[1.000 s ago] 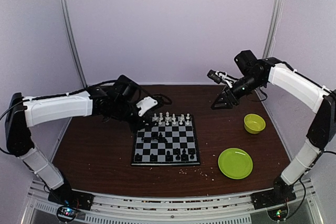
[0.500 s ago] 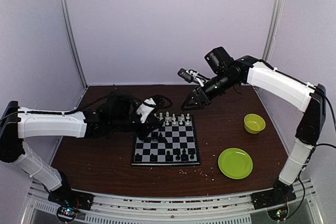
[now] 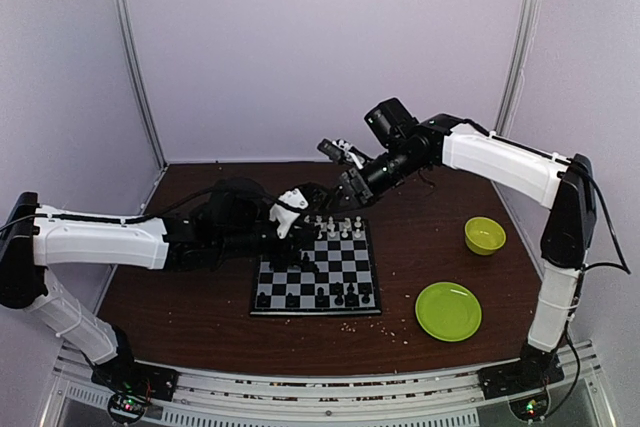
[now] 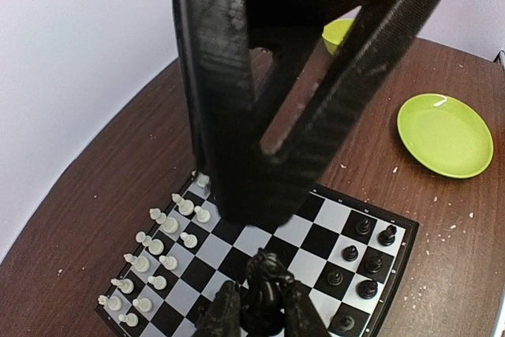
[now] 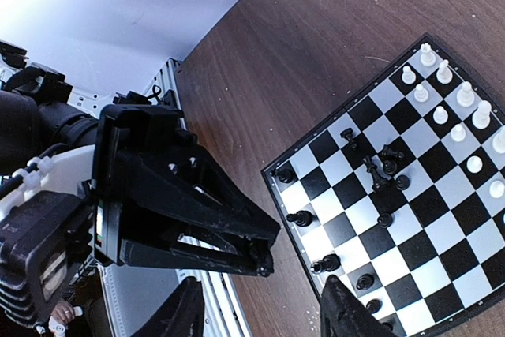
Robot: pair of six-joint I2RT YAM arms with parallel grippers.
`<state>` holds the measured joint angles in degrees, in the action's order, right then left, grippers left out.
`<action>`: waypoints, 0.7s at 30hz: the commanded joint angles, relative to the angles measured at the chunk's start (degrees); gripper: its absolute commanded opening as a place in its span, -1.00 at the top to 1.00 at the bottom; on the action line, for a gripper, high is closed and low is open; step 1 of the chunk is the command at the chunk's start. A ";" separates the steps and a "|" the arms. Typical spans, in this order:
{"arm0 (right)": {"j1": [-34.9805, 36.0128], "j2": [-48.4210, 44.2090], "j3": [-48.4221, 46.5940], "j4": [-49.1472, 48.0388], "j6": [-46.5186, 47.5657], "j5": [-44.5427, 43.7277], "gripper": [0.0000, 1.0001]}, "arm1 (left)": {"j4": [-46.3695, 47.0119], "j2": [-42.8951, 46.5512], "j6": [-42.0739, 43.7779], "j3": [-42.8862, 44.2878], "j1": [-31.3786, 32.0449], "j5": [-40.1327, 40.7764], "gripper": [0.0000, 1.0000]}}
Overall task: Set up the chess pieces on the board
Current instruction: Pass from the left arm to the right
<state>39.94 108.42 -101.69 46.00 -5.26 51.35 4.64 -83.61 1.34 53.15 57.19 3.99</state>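
Observation:
The board (image 3: 315,313) lies mid-table, with white chess pieces (image 3: 330,227) along its far rows and black ones (image 3: 320,297) along the near rows. My left gripper (image 3: 298,250) hangs over the board's left-middle, shut on a black knight (image 4: 268,290) held between its fingers (image 4: 225,317) above the squares (image 4: 331,219). My right gripper (image 3: 345,197) is open and empty, above the board's far edge, close to the left gripper. One of its fingers (image 4: 237,155) fills the upper left wrist view. The right wrist view shows the board (image 5: 442,219), several loose black pieces (image 5: 379,167) and the left gripper (image 5: 264,264).
A flat green plate (image 3: 448,310) lies right of the board and a small yellow-green bowl (image 3: 484,235) stands behind it. Pale crumbs (image 3: 395,327) dot the table near the board's front. The enclosure walls stand close at the back and sides.
My right arm has swung left from the back right to above the board's far edge. My left gripper has moved right and out over the board.

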 commanded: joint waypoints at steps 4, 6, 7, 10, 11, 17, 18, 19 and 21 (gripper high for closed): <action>1.87 1.81 0.16 -1.98 -2.58 2.64 0.05 | 1.88 -0.41 0.46 2.29 0.73 2.04 0.66; 2.05 2.13 0.62 -2.64 -3.28 3.38 0.08 | 1.86 -0.49 0.41 2.44 0.82 2.07 0.66; 2.13 2.25 0.82 -2.98 -3.61 3.66 0.10 | 1.86 -0.54 0.41 2.44 0.88 2.12 0.66; 2.22 2.64 0.94 -3.49 -3.86 4.03 0.16 | 1.91 -0.56 0.48 2.58 0.99 2.38 0.66; 2.29 2.79 1.08 -3.65 -4.02 4.31 0.17 | 1.90 -0.54 0.43 2.58 0.99 2.41 0.66; 2.50 2.85 2.06 -4.33 -4.59 4.96 0.23 | 2.04 -0.50 0.41 2.40 1.08 2.72 0.66; 2.51 2.79 2.26 -4.34 -4.63 5.06 0.24 | 2.09 -0.49 0.41 2.40 1.08 2.91 0.66; 2.51 2.72 2.47 -4.43 -4.59 5.10 0.24 | 2.13 -0.45 0.41 2.40 1.08 3.07 0.66; 2.60 2.51 2.95 -4.76 -4.67 5.35 0.28 | 2.15 -0.44 0.40 2.40 1.08 3.33 0.66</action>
<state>42.04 110.69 -99.81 42.68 -9.45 55.35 4.62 -83.70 1.39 54.02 57.98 6.13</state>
